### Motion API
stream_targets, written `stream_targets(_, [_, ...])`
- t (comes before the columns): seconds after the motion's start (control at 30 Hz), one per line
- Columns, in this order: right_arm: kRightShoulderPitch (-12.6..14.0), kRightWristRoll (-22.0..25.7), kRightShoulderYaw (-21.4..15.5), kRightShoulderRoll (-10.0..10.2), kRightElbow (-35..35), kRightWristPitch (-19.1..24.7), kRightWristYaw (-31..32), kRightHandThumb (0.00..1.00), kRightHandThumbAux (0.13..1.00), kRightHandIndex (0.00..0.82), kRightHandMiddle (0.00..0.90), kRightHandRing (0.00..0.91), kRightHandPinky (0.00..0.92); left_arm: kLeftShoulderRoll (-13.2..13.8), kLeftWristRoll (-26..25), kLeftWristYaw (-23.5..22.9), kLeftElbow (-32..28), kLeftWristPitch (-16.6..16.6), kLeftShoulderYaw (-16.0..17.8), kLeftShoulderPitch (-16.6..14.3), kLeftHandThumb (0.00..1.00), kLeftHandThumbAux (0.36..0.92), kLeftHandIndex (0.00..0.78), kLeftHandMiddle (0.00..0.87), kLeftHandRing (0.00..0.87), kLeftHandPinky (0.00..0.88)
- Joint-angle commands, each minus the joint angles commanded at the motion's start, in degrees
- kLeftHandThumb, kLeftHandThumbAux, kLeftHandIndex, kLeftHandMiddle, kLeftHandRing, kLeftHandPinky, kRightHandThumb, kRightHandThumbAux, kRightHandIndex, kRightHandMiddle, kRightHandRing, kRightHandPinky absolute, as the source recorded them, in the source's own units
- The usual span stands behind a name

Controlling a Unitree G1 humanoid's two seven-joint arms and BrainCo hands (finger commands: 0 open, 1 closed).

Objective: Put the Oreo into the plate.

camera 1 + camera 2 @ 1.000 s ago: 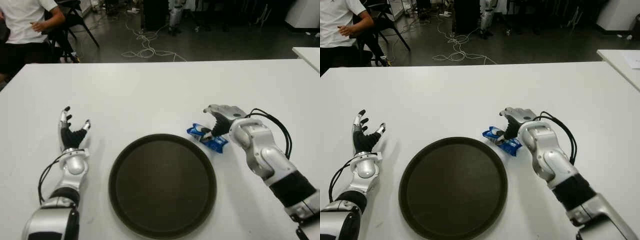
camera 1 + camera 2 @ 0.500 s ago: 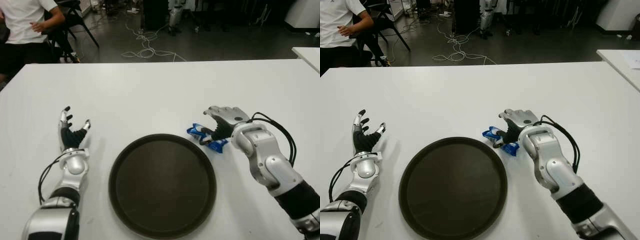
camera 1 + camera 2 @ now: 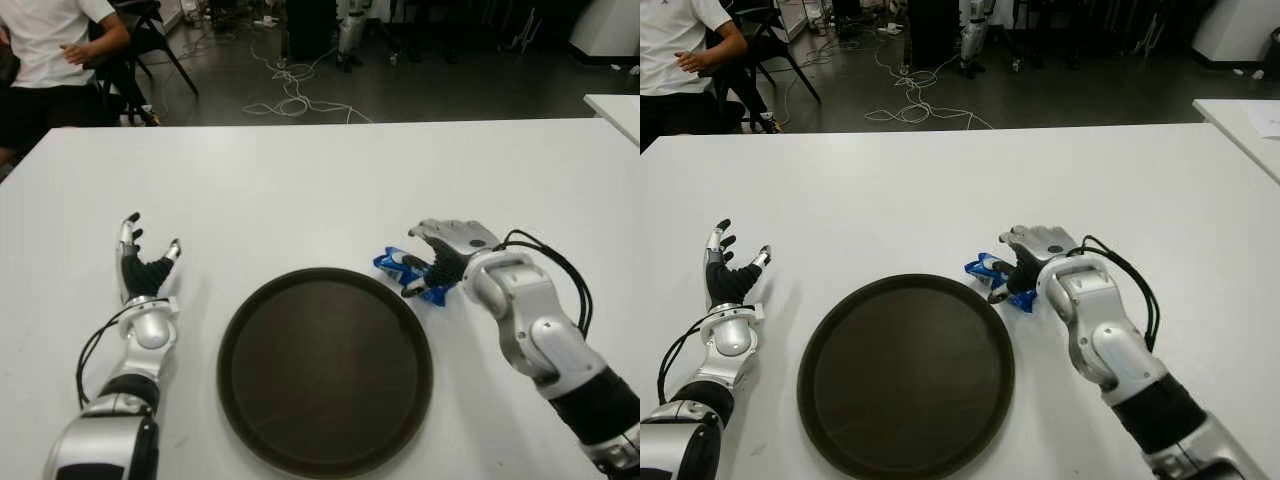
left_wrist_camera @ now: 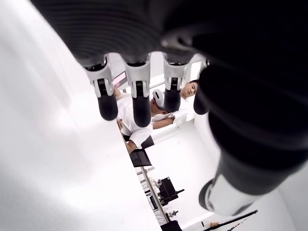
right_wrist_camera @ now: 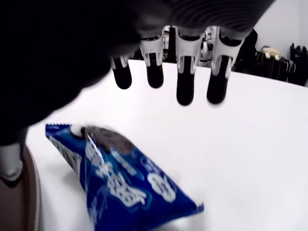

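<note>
The Oreo (image 3: 393, 264) is a blue packet lying flat on the white table (image 3: 300, 180), just off the far right rim of the dark round plate (image 3: 320, 380). My right hand (image 3: 432, 258) is over the packet's right half with its fingers (image 5: 185, 72) stretched out and apart; the right wrist view shows the Oreo (image 5: 120, 183) lying beneath the palm, not gripped. The thumb tip comes down by the packet's near edge. My left hand (image 3: 145, 265) shows to the left of the plate, fingers spread and holding nothing.
A person in a white shirt (image 3: 50, 50) sits beyond the table's far left corner. Cables (image 3: 290, 90) trail on the dark floor behind. A second white table (image 3: 615, 105) shows at the far right.
My right hand and forearm have drifted slightly nearer to me over the packet, staying open. The Oreo has barely shifted. The left hand has not moved.
</note>
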Motion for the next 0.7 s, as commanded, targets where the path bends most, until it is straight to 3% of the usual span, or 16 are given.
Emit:
stream_targets(0.1, [-0.2,0.1,-0.2,0.2,0.2,0.2,0.3,0.0,0.485,0.049,0.102,0.138,0.2,0.0,-0.2,-0.3,0.1,0.2,0.2,0.0,0.034,0.798,0.085,0.08,0.085,0.094])
stream_targets(0.23, [-0.5,0.0,-0.3,0.8,0.9,0.6,0.1,0.0,0.502,0.054,0.107,0.163,0.281,0.1,-0.1,-0.3,0.1,0.2,0.2,-0.1,0.053,0.798,0.083,0.07,0.074,0.089])
stream_targets(0.7, [-1.6,-0.4,0.0,2.6,4.2,2.1,-1.2,0.0,0.55,0.049,0.092,0.128,0.205,0.2,-0.3,-0.7,0.1,0.5,0.4,-0.2,0.082,0.81,0.092,0.088,0.091,0.102])
